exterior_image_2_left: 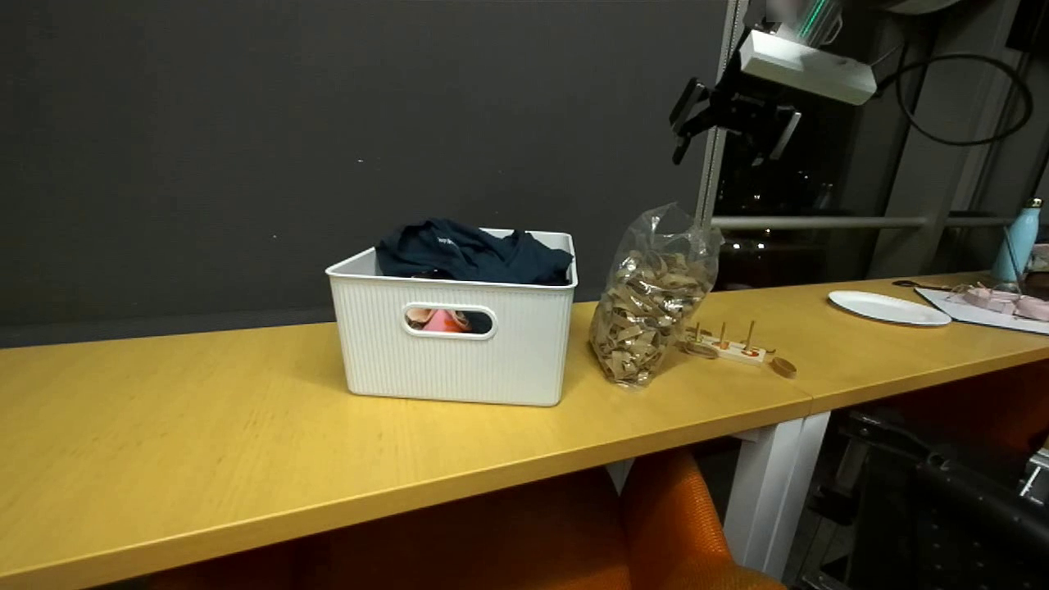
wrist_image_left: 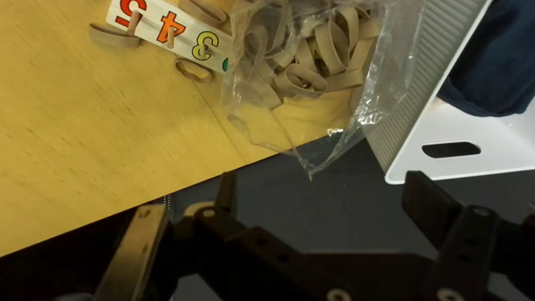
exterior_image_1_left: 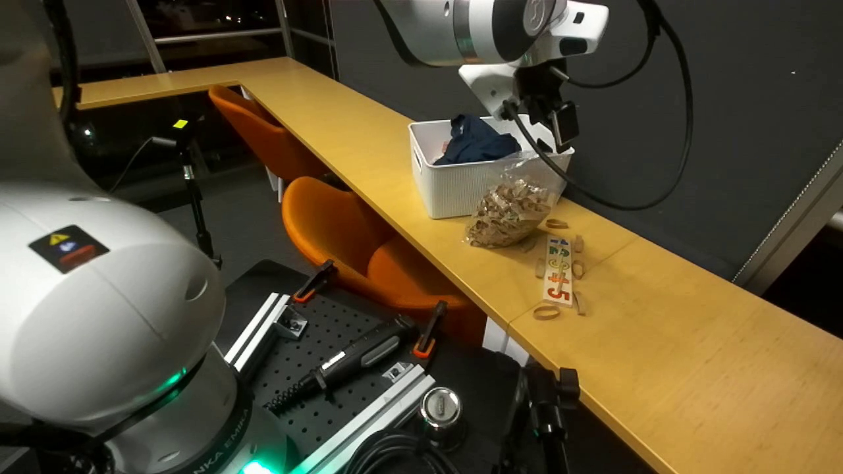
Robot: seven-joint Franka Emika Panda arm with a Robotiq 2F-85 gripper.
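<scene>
at left, a white basket (exterior_image_2_left: 524, 356) already holds dark blue cloth (exterior_image_2_left: 479, 256). beside it, the clear bag of tan bands (exterior_image_2_left: 643, 324) is set down on the table (exterior_image_2_left: 180, 426), outside. up above, the gripper (exterior_image_2_left: 726, 154) hangs with fingers spread wide, nothing between them. farther right, loose bands (exterior_image_2_left: 783, 368) lie about the numbered peg board (exterior_image_2_left: 733, 351), none looped on a peg (exterior_image_2_left: 749, 336) that i can see.
</scene>
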